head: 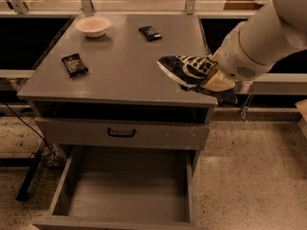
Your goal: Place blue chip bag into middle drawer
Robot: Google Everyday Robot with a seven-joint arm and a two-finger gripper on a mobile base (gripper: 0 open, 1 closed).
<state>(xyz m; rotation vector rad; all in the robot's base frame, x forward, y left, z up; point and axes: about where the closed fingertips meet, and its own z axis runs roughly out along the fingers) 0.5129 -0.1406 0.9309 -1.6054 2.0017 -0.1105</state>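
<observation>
The blue chip bag, glossy navy with white patches, hangs in my gripper above the right front corner of the cabinet top. The gripper is shut on the bag's right end, and the arm comes in from the upper right. The middle drawer stands pulled out at the bottom of the cabinet, a gray metal box with a bare flat floor. It lies below and to the left of the bag. Part of the bag is hidden behind the gripper.
On the gray cabinet top lie a small flat black packet, a small dark blue bar packet and a white bowl. A shut drawer front with a black handle sits above the open drawer. Speckled floor surrounds the cabinet.
</observation>
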